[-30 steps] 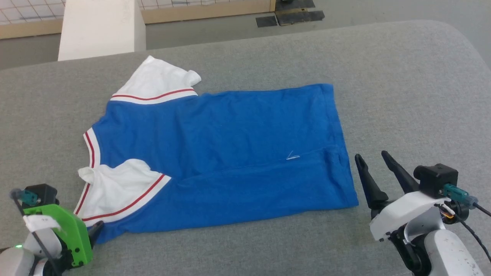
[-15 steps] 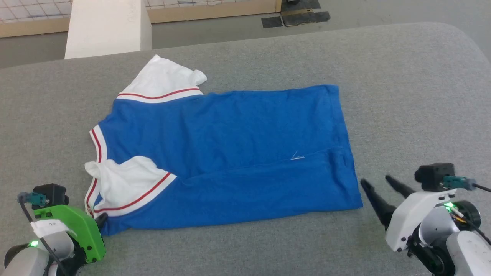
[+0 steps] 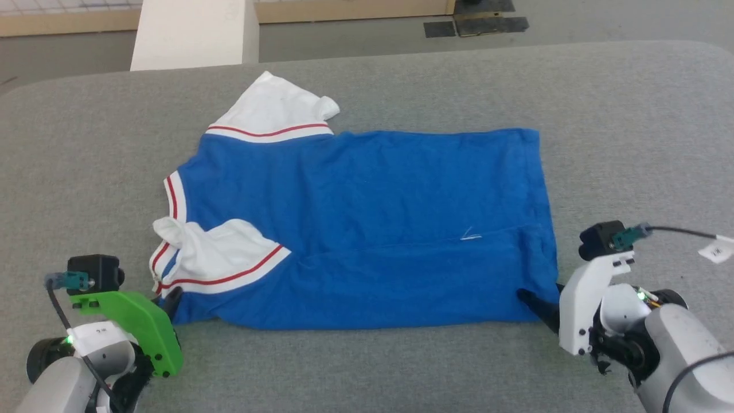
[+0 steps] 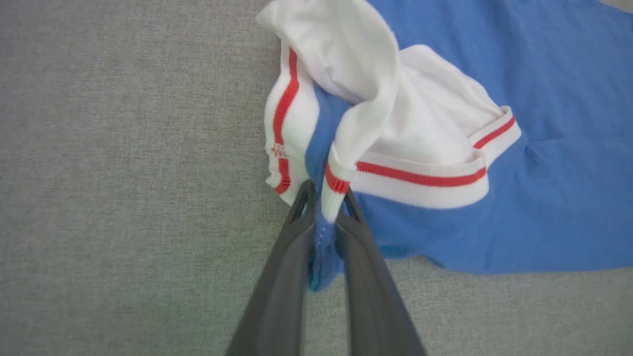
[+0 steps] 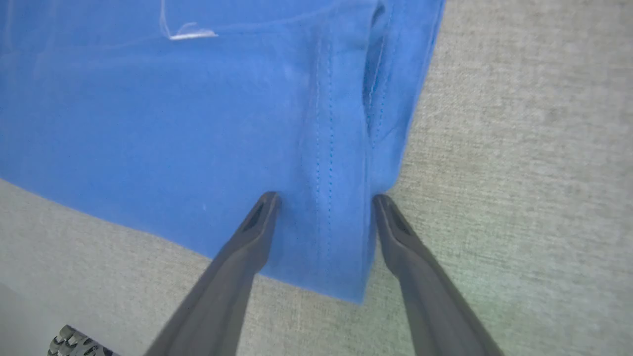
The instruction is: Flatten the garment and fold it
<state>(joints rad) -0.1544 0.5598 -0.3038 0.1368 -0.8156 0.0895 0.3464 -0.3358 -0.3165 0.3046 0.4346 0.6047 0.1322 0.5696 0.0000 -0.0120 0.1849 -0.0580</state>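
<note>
Right jaws moved in, spread astride garment point(image 5: 198, 99) hem corner; left jaws pinching sleeve-side edge.

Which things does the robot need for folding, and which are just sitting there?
Needed: royal-blue jersey shirt with white red-trimmed sleeves; left gripper, fingers pinching its sleeve-end corner; right gripper, fingers open around its hem corner; grey fabric table.
Just there: white block behind the table; dark floor mats.

Green bracket point(image 3: 137, 327), white bracket point(image 3: 579, 310) (dark fingers point(image 5: 232, 267))
</note>
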